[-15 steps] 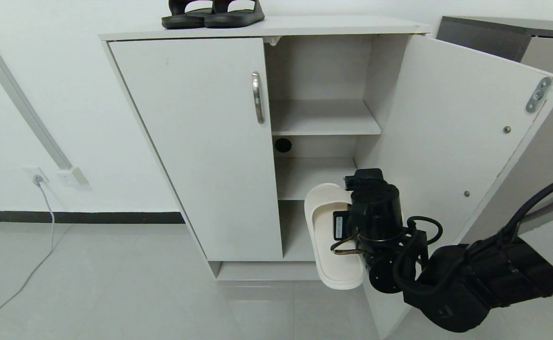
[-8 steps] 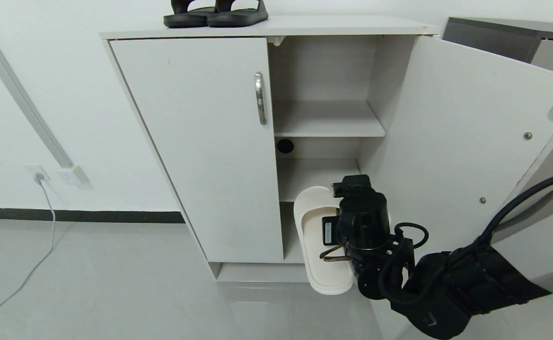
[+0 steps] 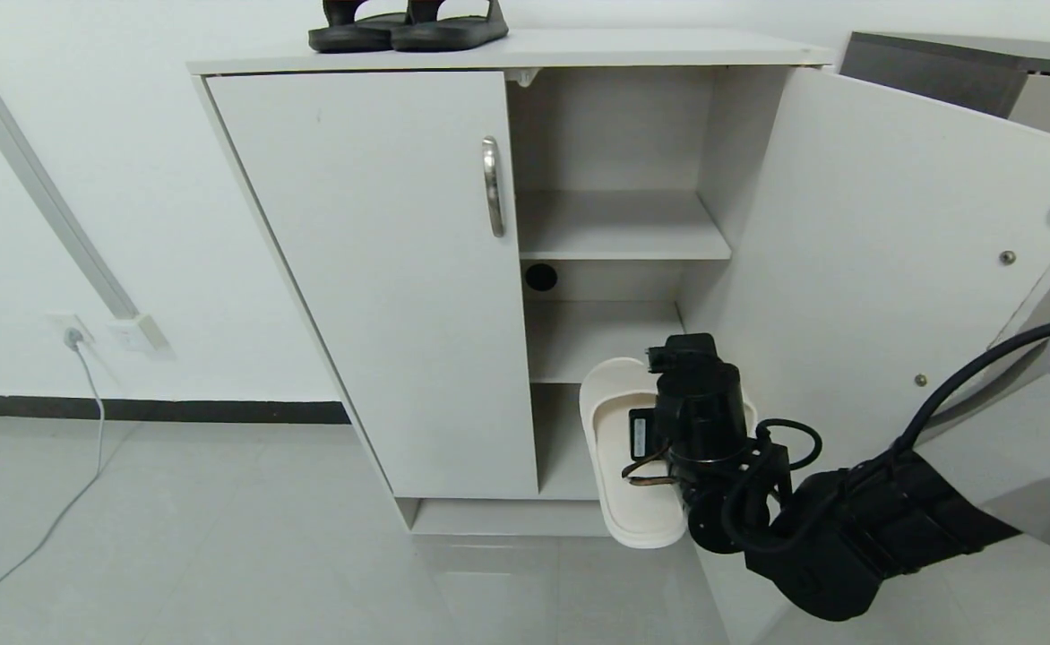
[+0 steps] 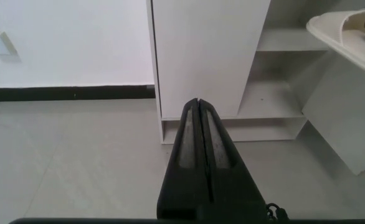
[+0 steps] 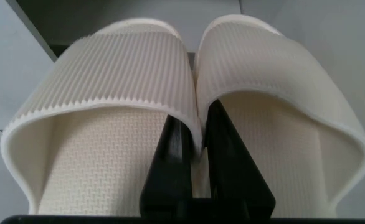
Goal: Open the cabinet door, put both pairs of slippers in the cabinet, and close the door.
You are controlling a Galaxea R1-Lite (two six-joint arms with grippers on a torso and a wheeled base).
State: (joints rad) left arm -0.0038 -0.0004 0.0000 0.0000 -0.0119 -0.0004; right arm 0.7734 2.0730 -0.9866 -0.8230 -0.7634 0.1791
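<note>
The white cabinet [image 3: 382,269] has its right door [image 3: 856,269] swung open and its left door shut. My right gripper [image 3: 668,421] is shut on the inner strap edges of a pair of white slippers [image 3: 619,448], holding them in the air in front of the lower compartment. The wrist view shows both ribbed straps [image 5: 189,81] pinched between the fingers [image 5: 170,155]. A pair of black slippers [image 3: 404,27] sits on the cabinet top. My left gripper [image 4: 198,109] is shut and holds nothing, low over the floor before the cabinet [image 4: 207,56]; the white slipper [image 4: 350,37] shows there too.
Inside the open half are an upper shelf [image 3: 619,228], a middle shelf [image 3: 597,336] and a bottom compartment. A grey cabinet [image 3: 964,63] stands behind the open door. A wall socket with a cable [image 3: 73,345] is low on the left wall. Tiled floor lies in front.
The head camera shifted a little. The right gripper with the white slippers swung left, then back right, staying in front of the lower compartment.
</note>
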